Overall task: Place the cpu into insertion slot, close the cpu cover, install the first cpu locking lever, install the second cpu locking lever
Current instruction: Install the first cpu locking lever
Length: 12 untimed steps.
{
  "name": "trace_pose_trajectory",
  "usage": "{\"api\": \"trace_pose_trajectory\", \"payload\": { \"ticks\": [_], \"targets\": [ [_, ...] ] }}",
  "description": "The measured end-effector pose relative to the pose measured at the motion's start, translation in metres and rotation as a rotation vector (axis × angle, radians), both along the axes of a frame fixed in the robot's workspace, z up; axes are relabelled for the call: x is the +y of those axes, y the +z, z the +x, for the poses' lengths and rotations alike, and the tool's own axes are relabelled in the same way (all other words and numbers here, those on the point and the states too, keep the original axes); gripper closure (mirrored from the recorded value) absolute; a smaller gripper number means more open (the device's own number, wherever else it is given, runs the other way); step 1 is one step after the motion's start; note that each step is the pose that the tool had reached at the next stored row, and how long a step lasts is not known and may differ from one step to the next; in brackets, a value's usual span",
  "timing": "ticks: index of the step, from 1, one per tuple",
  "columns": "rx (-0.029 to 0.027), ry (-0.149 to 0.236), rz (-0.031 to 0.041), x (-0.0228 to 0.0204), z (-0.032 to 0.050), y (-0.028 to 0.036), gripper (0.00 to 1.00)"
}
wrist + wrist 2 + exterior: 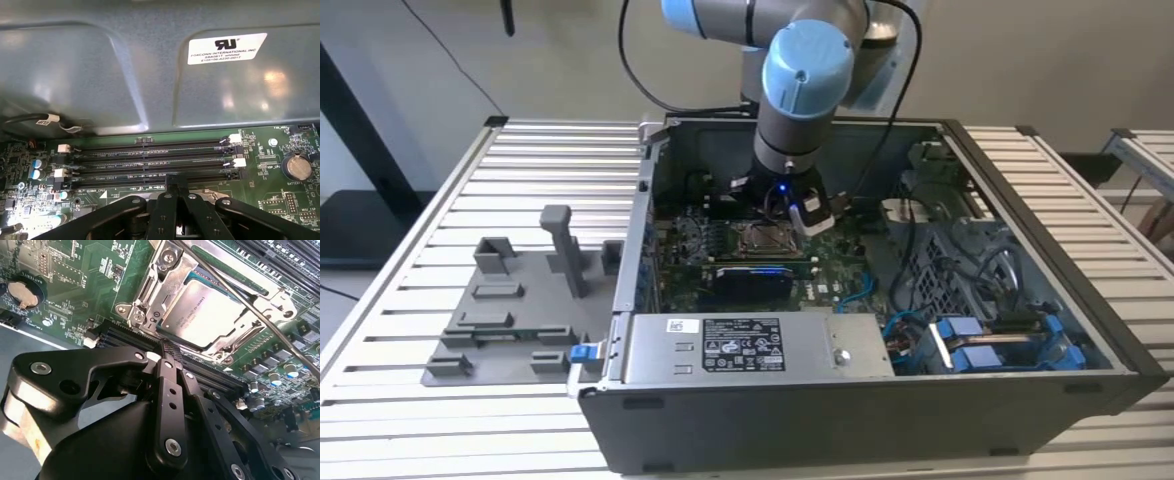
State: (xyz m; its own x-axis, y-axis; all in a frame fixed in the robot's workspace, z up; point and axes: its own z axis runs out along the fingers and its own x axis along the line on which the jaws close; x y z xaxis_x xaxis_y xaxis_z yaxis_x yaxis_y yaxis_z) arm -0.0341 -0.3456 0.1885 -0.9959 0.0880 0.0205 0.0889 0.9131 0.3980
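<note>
Exterior view, from its left: a grey fixture [507, 320] lies on the slatted table [400, 420], then the open computer case [881, 400], with the arm reaching down inside. In the second wrist view the pincer [167, 347] has its fingers pressed together, holding nothing. Just beyond its tip the cpu [207, 315] sits in the insertion slot [150, 295], under the closed cpu cover [250, 337]. A locking lever [260, 315] crosses over the cover.

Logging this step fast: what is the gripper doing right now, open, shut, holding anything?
Gripper: black fingers shut together, holding nothing, poised beside the square silver metal cpu cover that lies over the flat silver-topped cpu.
</note>
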Motion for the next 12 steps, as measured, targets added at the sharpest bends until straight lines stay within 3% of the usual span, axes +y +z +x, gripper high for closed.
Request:
{"api": "trace_pose_trajectory", "payload": {
  "ticks": [3,4,8,9,12],
  "targets": [
    [0.0002,0.0,0.0079,-0.0002,0.0003,-0.0013,0.89],
    [0.0002,0.0,0.0148,-0.0001,0.0004,-0.0016,0.89],
    [0.0,0.0,0.0589,-0.0001,0.0006,-0.0025,0.89],
    [-0.0001,0.0,0.062,0.0,0.0007,-0.0026,0.89],
    [0.0037,0.0,0.0619,-0.0001,0.0007,0.0013,0.89]
  ]
}}
